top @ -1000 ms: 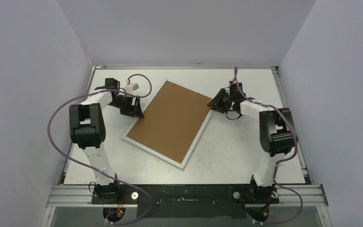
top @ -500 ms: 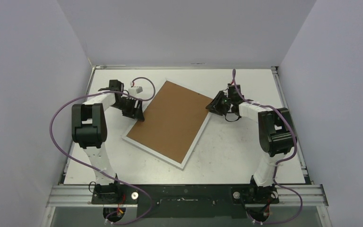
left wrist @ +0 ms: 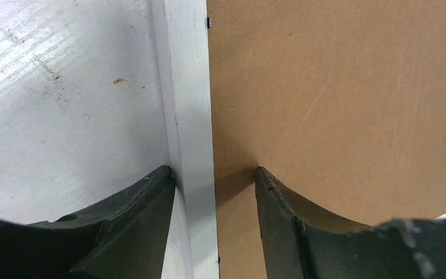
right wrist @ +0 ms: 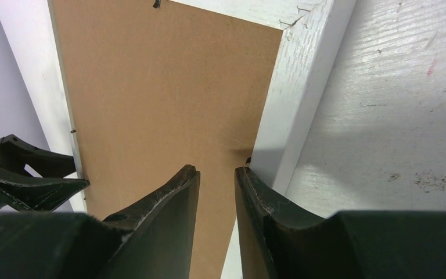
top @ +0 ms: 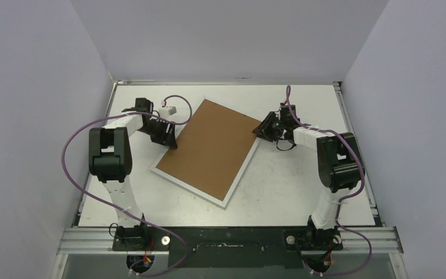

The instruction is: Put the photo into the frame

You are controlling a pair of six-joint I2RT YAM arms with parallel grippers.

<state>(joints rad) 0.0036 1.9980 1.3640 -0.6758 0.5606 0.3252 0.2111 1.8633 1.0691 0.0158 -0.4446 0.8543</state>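
frame (left wrist: 189,116) face-down mid tabletop (top: 290,186), backing board (top: 209,148) up, long axis near-L to far-R, photo not seen | L gripper (left wrist: 213,170) half open astride its L edge, unclamped | R gripper (right wrist: 216,168) narrow gap, empty, at R edge

White tabletop (top: 302,192), painted surface scuffed and marked with fine scratches and small dark specks. One object lies directly on it: a white rectangular frame (left wrist: 189,116), flat and back side up, turned askew to the tabletop's edges, in the middle towards the far side. A plain brown backing board (top: 209,148) fills the frame's opening.
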